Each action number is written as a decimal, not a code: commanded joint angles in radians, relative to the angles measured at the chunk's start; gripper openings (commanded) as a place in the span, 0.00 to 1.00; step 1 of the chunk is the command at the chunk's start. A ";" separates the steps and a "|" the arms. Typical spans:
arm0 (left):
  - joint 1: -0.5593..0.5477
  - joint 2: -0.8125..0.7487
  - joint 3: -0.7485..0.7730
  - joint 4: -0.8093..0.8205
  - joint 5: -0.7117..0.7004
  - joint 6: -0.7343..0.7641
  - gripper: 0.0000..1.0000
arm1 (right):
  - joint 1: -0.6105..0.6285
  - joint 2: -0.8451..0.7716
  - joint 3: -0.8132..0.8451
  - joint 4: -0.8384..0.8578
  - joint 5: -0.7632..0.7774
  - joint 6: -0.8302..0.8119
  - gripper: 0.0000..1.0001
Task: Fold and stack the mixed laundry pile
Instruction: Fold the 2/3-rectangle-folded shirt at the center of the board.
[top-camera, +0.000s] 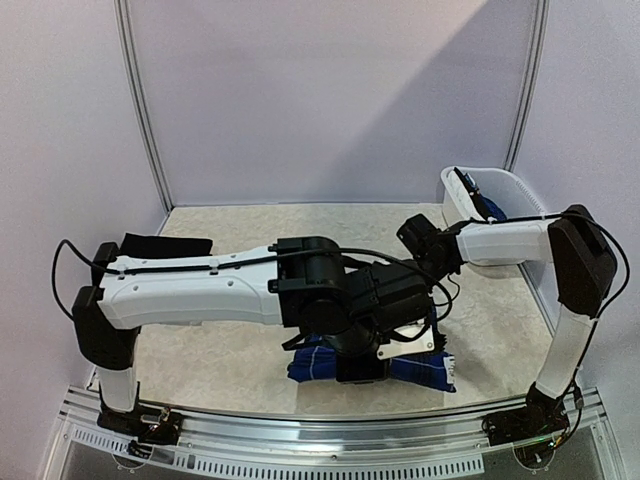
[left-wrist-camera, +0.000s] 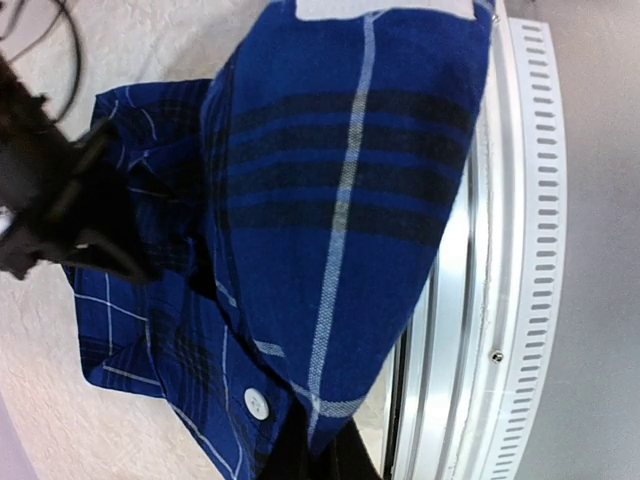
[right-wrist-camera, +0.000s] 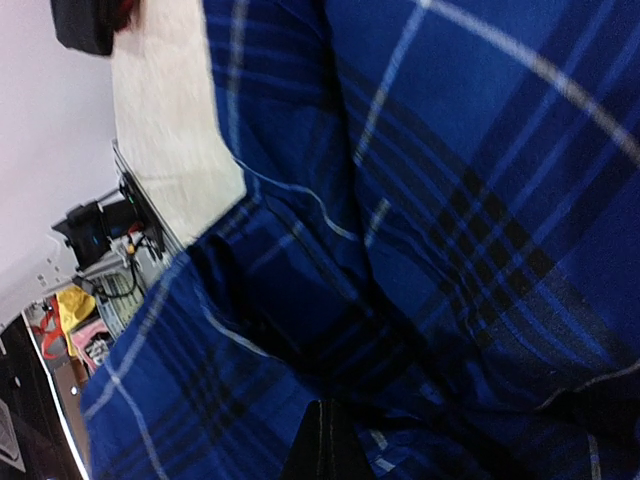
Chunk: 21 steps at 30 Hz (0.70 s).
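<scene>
The blue plaid button shirt (top-camera: 318, 362) lies bunched near the table's front edge, below both wrists. In the left wrist view the shirt (left-wrist-camera: 340, 180) fills the frame, a white button (left-wrist-camera: 257, 403) showing, and my left gripper (left-wrist-camera: 318, 450) is shut on its cloth at the lower edge. The right wrist view is also full of the shirt (right-wrist-camera: 450, 200), and my right gripper (right-wrist-camera: 325, 410) is shut, its dark fingers pressed together on a fold. A plain black garment (top-camera: 165, 245) lies flat at the back left. The red-black plaid garment is out of view.
A white plastic basket (top-camera: 520, 185) stands at the back right with some cloth inside. The metal front rail (top-camera: 330, 430) (left-wrist-camera: 520, 250) runs right beside the shirt. Both arms cross over the table's middle, with cables looping around them.
</scene>
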 joint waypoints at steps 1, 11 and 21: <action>0.038 -0.015 0.052 -0.067 0.046 0.001 0.00 | 0.045 0.008 -0.084 0.032 -0.042 -0.031 0.00; 0.125 0.023 0.110 -0.075 0.046 0.019 0.00 | 0.147 -0.052 -0.214 0.096 -0.087 0.019 0.00; 0.175 0.089 0.217 -0.022 0.066 0.059 0.00 | 0.170 -0.129 -0.227 0.053 -0.091 0.027 0.00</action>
